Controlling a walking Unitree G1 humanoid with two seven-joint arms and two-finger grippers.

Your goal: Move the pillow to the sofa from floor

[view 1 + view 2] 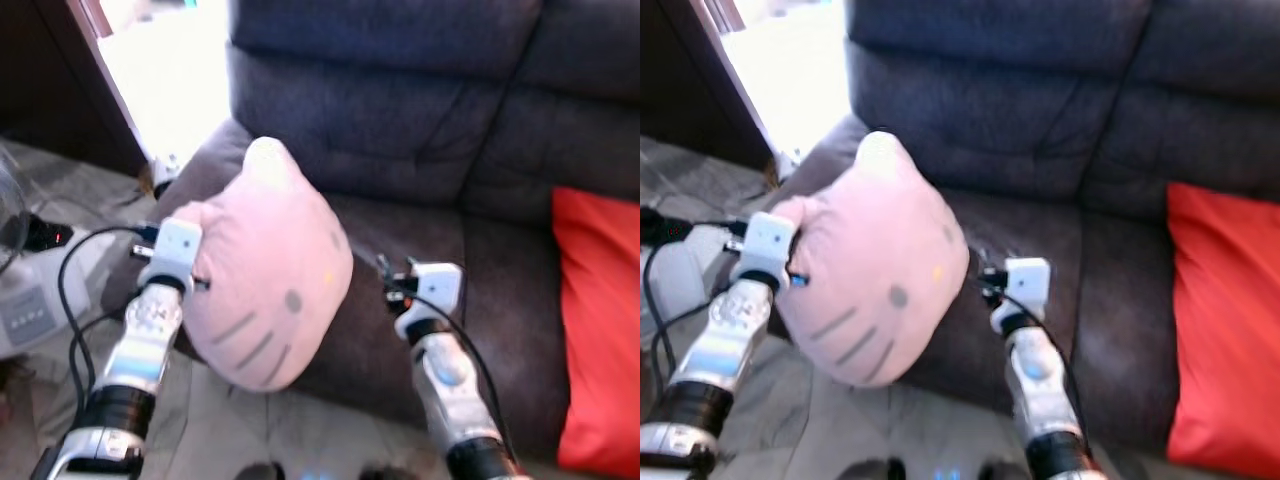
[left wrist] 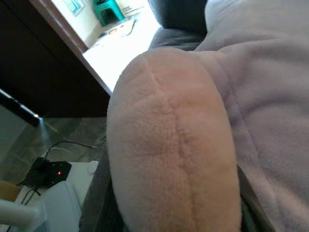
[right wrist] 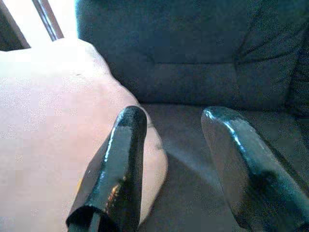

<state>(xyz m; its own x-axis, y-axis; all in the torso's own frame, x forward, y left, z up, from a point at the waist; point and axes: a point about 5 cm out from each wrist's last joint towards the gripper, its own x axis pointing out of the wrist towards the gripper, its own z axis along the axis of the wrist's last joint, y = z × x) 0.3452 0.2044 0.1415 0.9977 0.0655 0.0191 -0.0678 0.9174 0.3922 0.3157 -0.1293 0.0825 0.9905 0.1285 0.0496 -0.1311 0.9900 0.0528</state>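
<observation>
At the far left a white appliance (image 1: pixel 35 300) stood on the tiled floor (image 1: pixel 60 180) with one black power adapter (image 1: pixel 40 235) and its cables beside it; behind them a dark wall edge framed a bright doorway (image 1: pixel 165 70). The left end effector (image 1: pixel 185 262) pressed against the left side of the single pink pillow (image 1: pixel 265 275); its fingers were spread on either side of one ear, gripping it between them. The pillow, a cat-face cushion, sat raised off the floor against the front edge of the dark grey sofa (image 1: pixel 420 130), overlapping the left armrest and the seat's front lip. Its long axis ran on a diagonal, one ear (image 1: pixel 268 158) pointing up toward the backrest, the whiskered lower end hanging past the seat front toward the floor, face turned outward. To its right lay a bare stretch of seat cushion, open up to the backrest. The right end effector (image 3: pixel 181 159) was just beside the pillow's right edge, its two black fingers spread wide with nothing between them, one finger (image 3: pixel 116 169) touching or nearly touching the plush. At the far right one red cushion (image 1: pixel 598 330) leaned on the seat.
</observation>
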